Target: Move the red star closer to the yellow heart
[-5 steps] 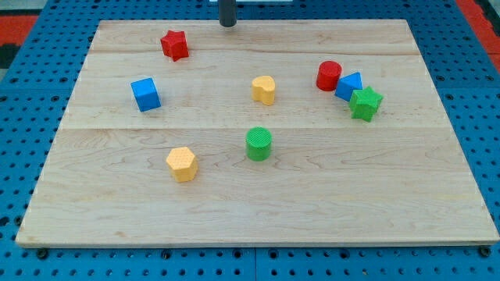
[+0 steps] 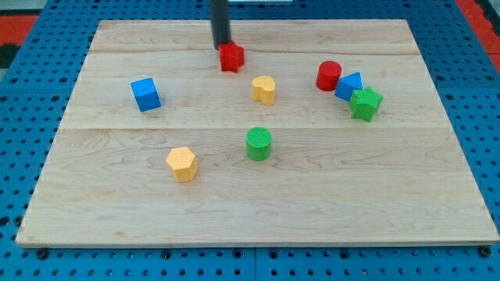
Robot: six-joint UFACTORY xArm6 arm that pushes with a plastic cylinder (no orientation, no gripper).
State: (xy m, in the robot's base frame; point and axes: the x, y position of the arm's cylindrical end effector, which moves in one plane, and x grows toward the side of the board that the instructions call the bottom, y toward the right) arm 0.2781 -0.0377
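While the red star [image 2: 230, 57] sits near the middle of the board's top edge, my tip [image 2: 222, 47] presses against its upper-left side, the dark rod rising straight out of the view's top. No claw ends this arm, so nothing is clenched or released; the rod merely touches the star.

Just below and to the view's right of the star lies the yellow heart [image 2: 264, 90], near it but apart, with bare wood between them.

Further toward the board's right edge, a red cylinder [image 2: 329, 76] stands beside a blue block [image 2: 349, 85], whose shape I cannot make out fully; the two seem to touch. A green star [image 2: 365, 103] leans against the blue block's lower right side. That cluster of three lies well apart from the heart.

Below the heart, near the board's centre, stands a green cylinder [image 2: 258, 144]. To its left and slightly lower, toward the bottom-left corner, lies a yellow hexagonal block [image 2: 181, 164]. A blue cube [image 2: 145, 94] sits by itself near the left edge, well apart from the star and from every other block.

All blocks rest on the pale wooden board [image 2: 258, 211], which lies on a blue perforated table [image 2: 23, 156].
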